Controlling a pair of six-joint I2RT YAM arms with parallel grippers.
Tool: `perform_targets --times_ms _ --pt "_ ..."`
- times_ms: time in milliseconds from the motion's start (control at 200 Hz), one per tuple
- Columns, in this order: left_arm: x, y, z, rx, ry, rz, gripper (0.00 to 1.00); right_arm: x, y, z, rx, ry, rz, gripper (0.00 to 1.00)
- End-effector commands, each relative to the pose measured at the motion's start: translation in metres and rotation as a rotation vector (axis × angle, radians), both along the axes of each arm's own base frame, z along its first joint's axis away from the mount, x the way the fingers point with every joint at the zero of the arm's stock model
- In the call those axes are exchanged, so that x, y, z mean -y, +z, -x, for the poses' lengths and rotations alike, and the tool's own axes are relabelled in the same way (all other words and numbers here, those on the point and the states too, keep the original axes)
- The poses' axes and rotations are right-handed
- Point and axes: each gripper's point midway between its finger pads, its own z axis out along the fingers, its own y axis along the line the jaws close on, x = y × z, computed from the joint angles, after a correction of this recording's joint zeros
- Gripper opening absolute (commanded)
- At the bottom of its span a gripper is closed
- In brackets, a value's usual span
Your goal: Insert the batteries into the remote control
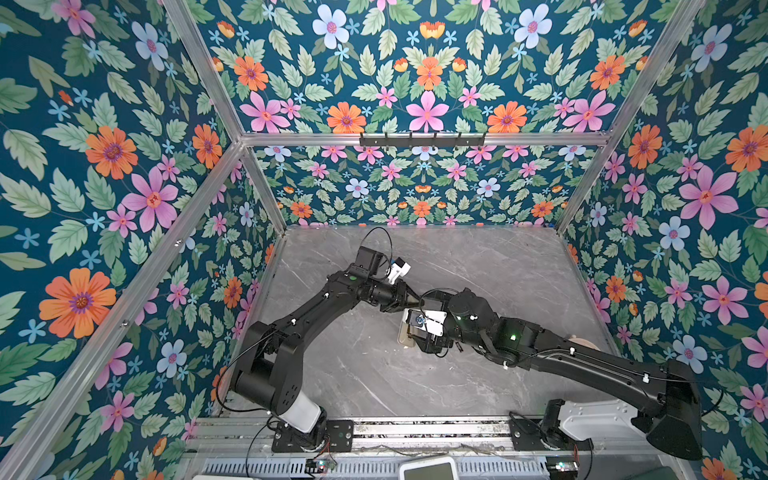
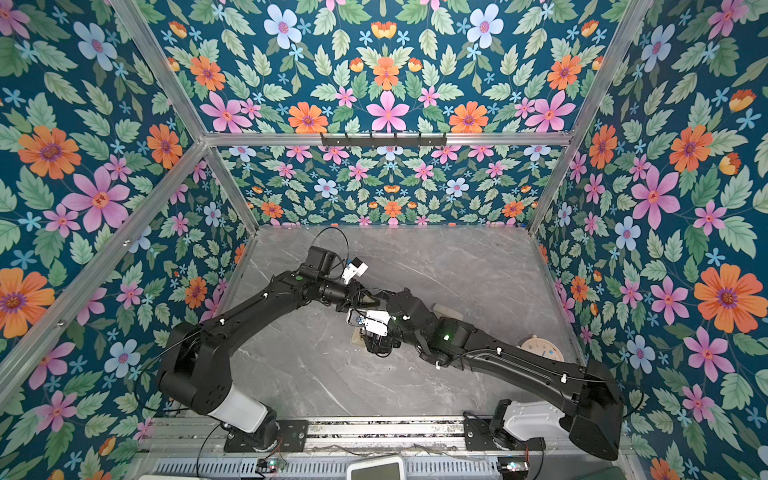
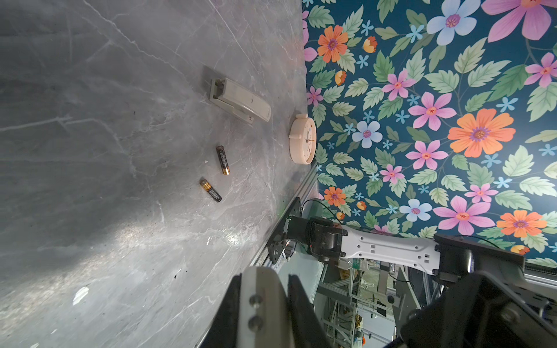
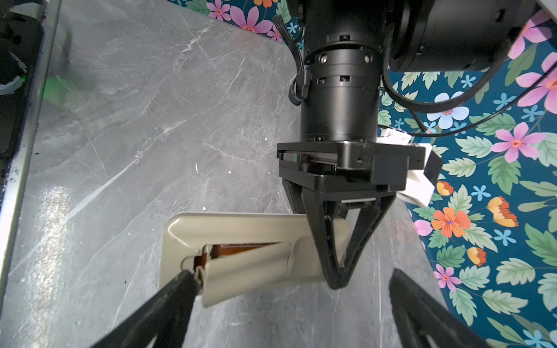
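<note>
- Grey marble tabletop inside flowered walls.
- The left gripper, fingers closed on the far end of the remote control, holds it back-up above the table.
- The right gripper is spread wide; one fingertip touches the lifted battery cover at the remote's near end, the remote's long axis running crosswise between both grippers.
- The batteries lie loose, close together behind the right arm, beside a stepped cream block and a small clock; the right arm seems nearer.
</note>
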Motion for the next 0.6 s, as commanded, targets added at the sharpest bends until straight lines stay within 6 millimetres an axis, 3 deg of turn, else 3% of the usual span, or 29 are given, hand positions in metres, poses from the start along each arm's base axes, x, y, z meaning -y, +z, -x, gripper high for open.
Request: perform_targets --times_ms 0,595 --pt "-0.003 0.003 0.006 -0.020 -0.014 0.002 0.00 0.004 0.007 -0.010 0.037 -0.054 -0.015 0.99" --pt "-0.007 0.014 -0.007 0.004 0.042 0.014 0.00 0.008 0.006 -0.011 0.040 -0.072 -0.021 0.99"
